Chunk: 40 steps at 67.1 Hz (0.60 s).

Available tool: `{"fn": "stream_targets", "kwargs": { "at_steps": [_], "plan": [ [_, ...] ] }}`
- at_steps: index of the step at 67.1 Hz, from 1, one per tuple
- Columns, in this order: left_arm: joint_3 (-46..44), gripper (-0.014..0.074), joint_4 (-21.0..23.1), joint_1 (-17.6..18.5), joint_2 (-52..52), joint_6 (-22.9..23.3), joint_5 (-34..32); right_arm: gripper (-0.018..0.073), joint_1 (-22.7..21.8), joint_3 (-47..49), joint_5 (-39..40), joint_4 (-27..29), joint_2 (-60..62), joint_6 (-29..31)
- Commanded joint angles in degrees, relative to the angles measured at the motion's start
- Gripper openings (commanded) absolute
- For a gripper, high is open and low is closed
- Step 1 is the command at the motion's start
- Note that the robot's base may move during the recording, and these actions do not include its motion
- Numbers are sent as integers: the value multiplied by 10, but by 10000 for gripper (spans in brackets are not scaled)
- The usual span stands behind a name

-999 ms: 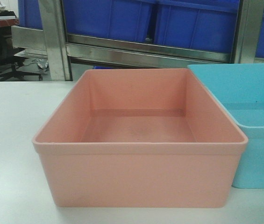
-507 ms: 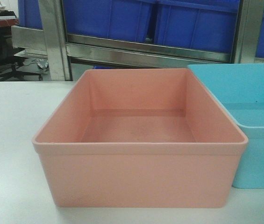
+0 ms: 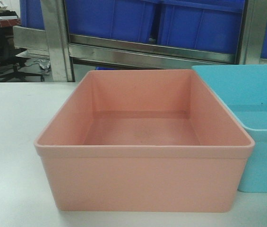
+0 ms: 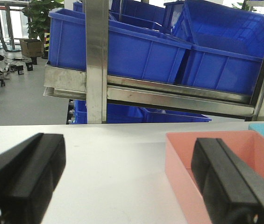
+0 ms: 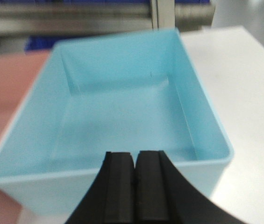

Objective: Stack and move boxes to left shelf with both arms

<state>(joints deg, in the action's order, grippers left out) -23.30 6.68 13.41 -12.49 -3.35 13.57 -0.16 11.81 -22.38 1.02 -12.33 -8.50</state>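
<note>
The white tabletop (image 3: 10,142) is carrying two tubs, and behind its far edge a stainless steel rack (image 3: 147,49) is holding at least two dark blue ribbed bins (image 3: 109,19). One salmon pink tub (image 3: 142,179) is sitting upright, mouth up, a straight wall facing the tabletop's near edge. One light blue tub (image 3: 265,161) is standing just beside it on the right, equally upright, set slightly farther back. Which way their long axes are running is unclear. The left gripper (image 4: 127,182) is hanging with jaws spread wide and empty, one finger (image 4: 24,177) showing over bare tabletop, the other over the pink tub. The right gripper (image 5: 134,186) is hovering over the blue tub's near wall, jaws pressed together on nothing.
</note>
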Motion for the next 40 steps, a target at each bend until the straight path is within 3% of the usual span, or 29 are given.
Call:
{"fn": "stream_targets", "kwargs": {
  "at_steps": [1,7,18,35,40],
  "plan": [
    [-15,456,-1,-1,-5,-1,-45,56,0,72,-35,3,-71,62],
    [-15,456,-1,-1,-5,-1,-45,56,0,112,-79,3,-141,100],
    [-15,456,-1,-1,-5,-1,-45,56,0,168,-150,5,-242,101],
    [-15,456,-1,-1,-5,-1,-45,62,0,269,-181,5,-351,101],
    [-15,456,-1,-1,-5,-1,-45,102,-2,308,-208,5,-400,101]
  ]
}}
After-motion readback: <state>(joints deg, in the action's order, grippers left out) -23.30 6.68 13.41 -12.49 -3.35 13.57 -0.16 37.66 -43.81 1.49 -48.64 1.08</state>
